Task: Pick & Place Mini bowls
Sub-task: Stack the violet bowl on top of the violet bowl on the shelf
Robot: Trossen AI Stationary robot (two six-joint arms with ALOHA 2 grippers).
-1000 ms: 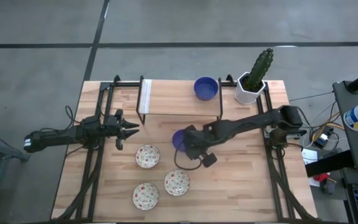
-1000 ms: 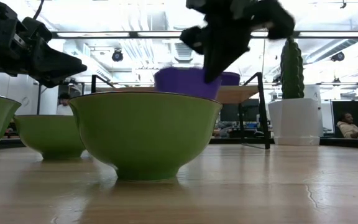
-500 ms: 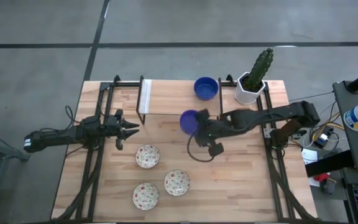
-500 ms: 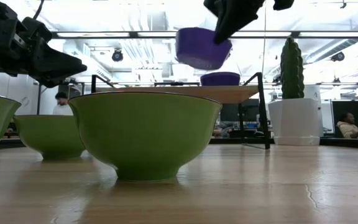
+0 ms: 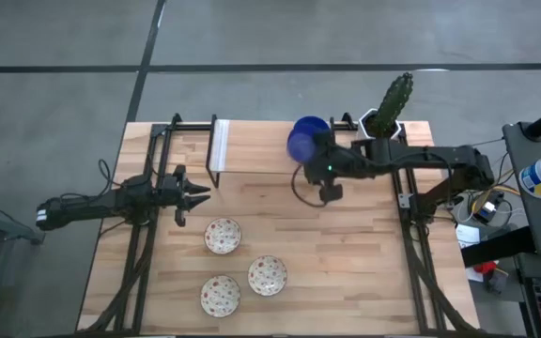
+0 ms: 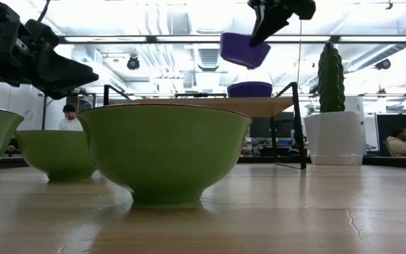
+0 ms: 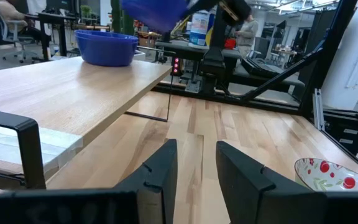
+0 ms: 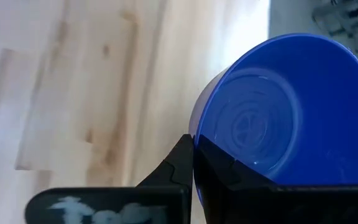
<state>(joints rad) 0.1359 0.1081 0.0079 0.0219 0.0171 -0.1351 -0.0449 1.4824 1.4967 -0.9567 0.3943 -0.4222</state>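
Observation:
My right gripper is shut on a deep blue mini bowl, held high over the raised wooden shelf at the table's far side. A second blue bowl rests by its base on that shelf, just below the held one. Three cream speckled bowls stand on the table's near half; their outsides look green in the low view. My left gripper waits open at the table's left, touching nothing. I see no third blue bowl. My right gripper pinches the blue bowl's rim, one finger inside the bowl and one outside its wall. The bowl is lifted clear of everything and tilted, its mouth facing partly toward the wrist camera.
A white hexagonal pot with a cactus stands at the far right corner, close to the right arm. Black metal frames run along both table sides. Bare wood lies in the middle and near right.
My right gripper has carried the blue bowl from the table's middle up and toward the far edge, to above the raised shelf by the other blue bowl. The bowl has risen well higher and stays in the hold.

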